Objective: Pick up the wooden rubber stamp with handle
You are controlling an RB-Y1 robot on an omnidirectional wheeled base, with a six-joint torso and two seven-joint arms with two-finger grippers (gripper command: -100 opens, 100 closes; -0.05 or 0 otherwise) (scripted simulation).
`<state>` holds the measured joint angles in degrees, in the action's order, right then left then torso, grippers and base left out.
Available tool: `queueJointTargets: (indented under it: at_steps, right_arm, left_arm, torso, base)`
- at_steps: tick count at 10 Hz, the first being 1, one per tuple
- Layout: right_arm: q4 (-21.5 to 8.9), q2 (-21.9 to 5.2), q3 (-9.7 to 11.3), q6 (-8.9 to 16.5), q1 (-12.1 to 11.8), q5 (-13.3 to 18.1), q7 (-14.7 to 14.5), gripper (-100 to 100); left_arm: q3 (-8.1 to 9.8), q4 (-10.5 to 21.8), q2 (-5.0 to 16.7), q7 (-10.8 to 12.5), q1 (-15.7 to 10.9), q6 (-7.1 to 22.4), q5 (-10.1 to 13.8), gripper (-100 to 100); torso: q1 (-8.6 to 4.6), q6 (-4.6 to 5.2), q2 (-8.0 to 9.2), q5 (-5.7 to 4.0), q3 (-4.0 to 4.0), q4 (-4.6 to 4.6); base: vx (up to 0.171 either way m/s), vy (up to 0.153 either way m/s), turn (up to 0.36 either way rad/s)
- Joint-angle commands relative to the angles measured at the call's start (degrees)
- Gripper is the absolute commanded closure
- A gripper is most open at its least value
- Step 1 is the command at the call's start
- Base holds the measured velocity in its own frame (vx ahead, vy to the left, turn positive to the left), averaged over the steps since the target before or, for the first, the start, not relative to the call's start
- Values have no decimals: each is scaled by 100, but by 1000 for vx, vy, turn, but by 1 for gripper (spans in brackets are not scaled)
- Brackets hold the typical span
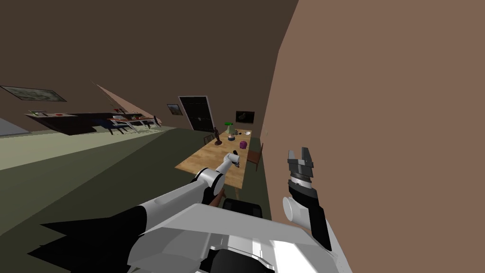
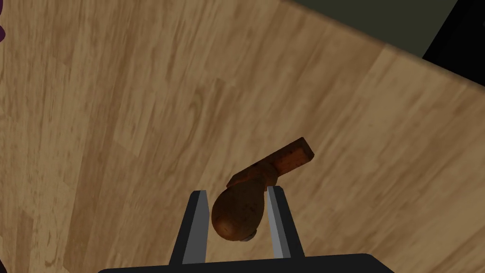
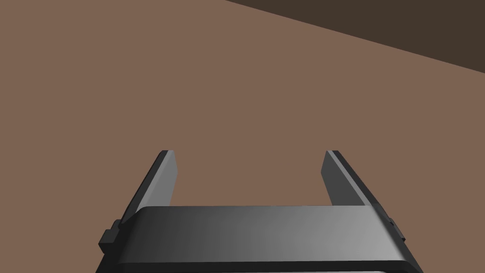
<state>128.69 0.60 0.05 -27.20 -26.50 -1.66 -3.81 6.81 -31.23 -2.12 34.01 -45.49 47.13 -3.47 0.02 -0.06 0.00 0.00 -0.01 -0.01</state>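
A brown wooden stamp (image 2: 246,201) with a rounded handle and a flat reddish base sits between the fingers of my left gripper (image 2: 237,199), which is shut on the handle. Below it lies the light wooden table top (image 2: 142,118); whether the stamp's base touches the table I cannot tell. In the head view my left gripper (image 1: 234,159) reaches over the near part of the long wooden table (image 1: 199,161). My right gripper (image 1: 300,155) is raised beside the brown wall, and in its own wrist view the right gripper (image 3: 248,168) stands open with nothing between its fingers.
Farther along the table stand a purple object (image 1: 243,144), a dark figurine (image 1: 217,136), a green-topped thing (image 1: 229,127) and a small white item (image 1: 246,132). A chair (image 1: 256,155) stands at the table's right side. The brown wall (image 1: 379,118) is close on my right.
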Motion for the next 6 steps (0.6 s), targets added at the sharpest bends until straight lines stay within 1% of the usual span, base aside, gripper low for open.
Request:
queueJointTargets:
  at_steps: [1,2,3,4,5,6]
  right_arm:
    - [0,0,0,0,0,0,0,0]
    - [0,0,0,0,0,0,0,0]
    - [0,0,0,0,0,0,0,0]
    - [0,0,0,0,1,0,0,0]
    - [0,0,0,0,1,0,0,0]
    - [0,0,0,0,1,0,0,0]
  left_arm:
    - [0,0,0,0,0,0,0,100]
    - [0,0,0,0,0,-1,0,0]
    - [7,-39,-5,59,-152,176,-5,100]
    - [7,-62,-12,84,-199,243,-12,100]
    - [6,11,-9,77,-186,140,-13,100]
    - [8,14,-9,83,-198,156,-12,0]
  torso:
    - [0,0,0,0,0,0]
    - [0,0,0,0,0,0]
    - [0,0,0,0,0,0]
    - [7,2,18,1,10,4]
    - [11,0,34,2,19,7]
    - [7,-1,24,1,14,5]
  base:
    - [0,0,0]
    - [0,0,0]
    - [-59,26,-6]
    - [-100,36,-17]
    - [-44,15,-7]
    - [-8,3,1]
